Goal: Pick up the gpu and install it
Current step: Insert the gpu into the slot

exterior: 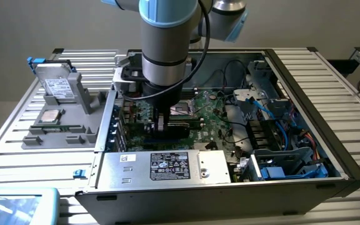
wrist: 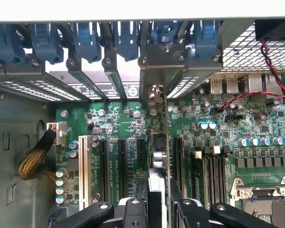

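The gripper, its jaws partly closed, clamps the gpu by both faces. The card stands upright and edge-on over the motherboard inside the case, between the black slots, with its bracket toward the rear wall.

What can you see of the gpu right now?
In the wrist view the gpu shows edge-on: a thin card standing upright, green board along one side, dark and silvery parts on the other. The pincer grips it, one finger on each face. It sits inside the open case over the motherboard, parallel to the long slots, far end toward the rear slot openings. Whether it is seated cannot be told.
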Action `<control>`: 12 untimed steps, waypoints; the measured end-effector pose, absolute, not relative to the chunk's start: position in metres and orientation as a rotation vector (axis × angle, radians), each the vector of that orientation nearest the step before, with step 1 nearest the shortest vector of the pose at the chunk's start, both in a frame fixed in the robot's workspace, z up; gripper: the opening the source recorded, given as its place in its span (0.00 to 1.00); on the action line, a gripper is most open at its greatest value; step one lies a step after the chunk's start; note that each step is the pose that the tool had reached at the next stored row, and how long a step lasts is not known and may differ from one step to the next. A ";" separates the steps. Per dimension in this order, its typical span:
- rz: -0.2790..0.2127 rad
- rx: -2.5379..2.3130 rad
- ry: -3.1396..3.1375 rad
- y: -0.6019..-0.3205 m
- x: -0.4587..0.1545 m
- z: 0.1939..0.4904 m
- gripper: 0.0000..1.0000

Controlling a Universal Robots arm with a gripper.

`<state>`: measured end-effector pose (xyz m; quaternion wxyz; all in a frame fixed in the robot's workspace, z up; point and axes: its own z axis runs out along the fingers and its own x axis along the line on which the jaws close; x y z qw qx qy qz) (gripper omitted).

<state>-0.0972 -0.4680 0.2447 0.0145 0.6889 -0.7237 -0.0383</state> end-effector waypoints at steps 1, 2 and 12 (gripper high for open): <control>-0.120 2.144 -2.253 -0.469 -0.097 0.245 0.29; -0.120 2.144 -2.253 -0.469 -0.097 0.245 0.29; -0.135 2.141 -2.268 -0.470 -0.096 0.245 0.29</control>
